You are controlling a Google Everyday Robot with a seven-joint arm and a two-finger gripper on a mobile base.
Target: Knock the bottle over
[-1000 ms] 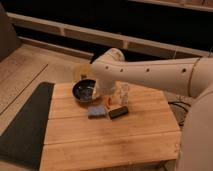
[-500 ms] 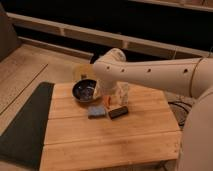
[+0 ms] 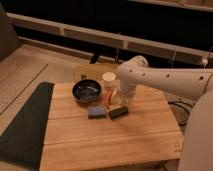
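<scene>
Your gripper (image 3: 120,95) hangs at the end of the white arm (image 3: 165,80), which reaches in from the right and bends down over the far middle of the wooden table (image 3: 115,145). It sits well above the tabletop, and you cannot tell whether it is spread or pressed together, because the wrist hides it. The bottle (image 3: 125,101), small and clear, is right at the gripper's lower end, toward the back of the table and a little right of centre. It is hard to pick out against the pale arm, so you cannot tell whether the two touch or whether the bottle is fully upright. Just left of the gripper stands a pale cup (image 3: 108,79), with a thin orange thing (image 3: 110,96) below it. Further left is a dark bowl (image 3: 87,90), round and open side up, apart from the bottle. In front of these, nearer the camera, a blue sponge (image 3: 96,111) and a dark block (image 3: 118,112) lie side by side, the block just in front of the bottle. A dark mat (image 3: 25,125) lies on the floor along the table's left edge. A yellowish round shape (image 3: 92,70) shows behind the table's far edge.
</scene>
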